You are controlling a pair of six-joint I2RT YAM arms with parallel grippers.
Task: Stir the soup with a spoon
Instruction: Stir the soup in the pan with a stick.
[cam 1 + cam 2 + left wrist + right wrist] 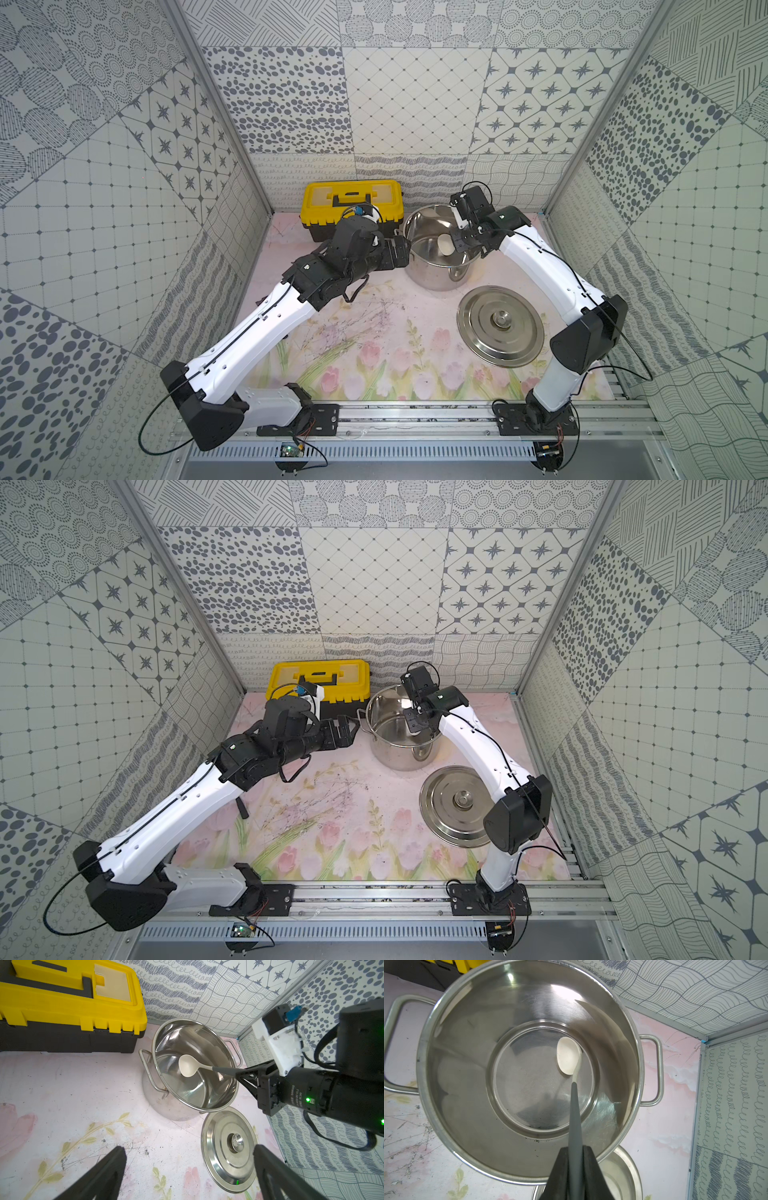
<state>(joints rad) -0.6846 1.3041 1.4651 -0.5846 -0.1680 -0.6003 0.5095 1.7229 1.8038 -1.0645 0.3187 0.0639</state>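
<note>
Patterned walls ring the flowered surface (374,332). The spoon (574,1093) hangs bowl-down inside the pot (467,1053), my right pincer (575,1149) pinching its handle. My left pincer (189,1148) is spread, empty. With the lid (220,1132) off, I judge only stirring remains.

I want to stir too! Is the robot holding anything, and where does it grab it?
The right gripper holds the spoon by its grey handle, bowl down in the pot. The left gripper is open and holds nothing.
</note>
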